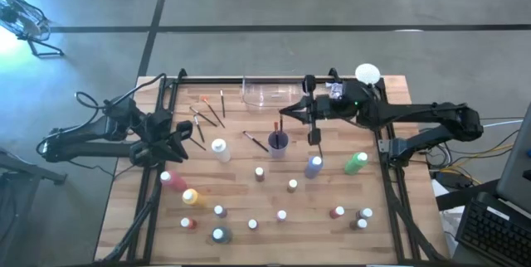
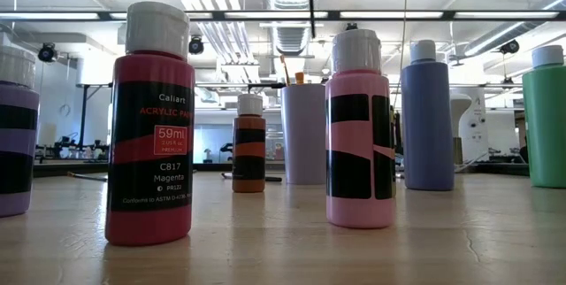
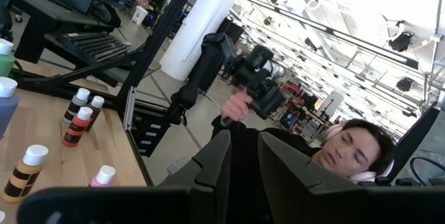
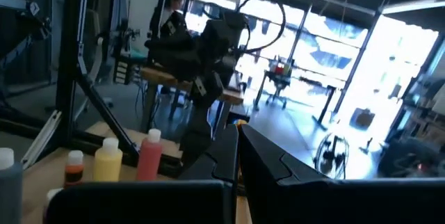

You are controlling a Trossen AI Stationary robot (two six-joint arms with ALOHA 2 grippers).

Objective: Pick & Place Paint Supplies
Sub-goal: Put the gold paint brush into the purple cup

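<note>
Paint bottles stand scattered over the wooden table: a tall white one (image 1: 220, 149), a green one (image 1: 357, 162), a blue-purple one (image 1: 314, 166) and several small ones near the near edge. The low view shows a magenta bottle (image 2: 150, 126) and a pink bottle (image 2: 360, 134) close up. A lilac cup (image 1: 278, 143) holds brushes (image 2: 287, 68). More paintbrushes (image 1: 207, 116) lie flat toward the far left. My right gripper (image 1: 284, 118) hovers just beyond the cup, shut on a thin brush. My left gripper (image 1: 178, 134) waits open at the left, near the loose brushes. My right gripper pinches a thin paintbrush between its two fingers. A small orange bit of the brush (image 4: 240, 122) sticks out at the fingertips. From the fingers, a dark thin shaft (image 1: 278, 128) runs toward the cup. Which part of the brush the fingers hold is hidden by the fingers themselves.
A clear plastic tub (image 1: 265, 93) sits at the far edge, with a white round object (image 1: 367, 73) at the far right corner. Black frame rails (image 1: 390, 176) run along both sides of the table. A person (image 3: 348, 154) sits beyond the table's left side.
</note>
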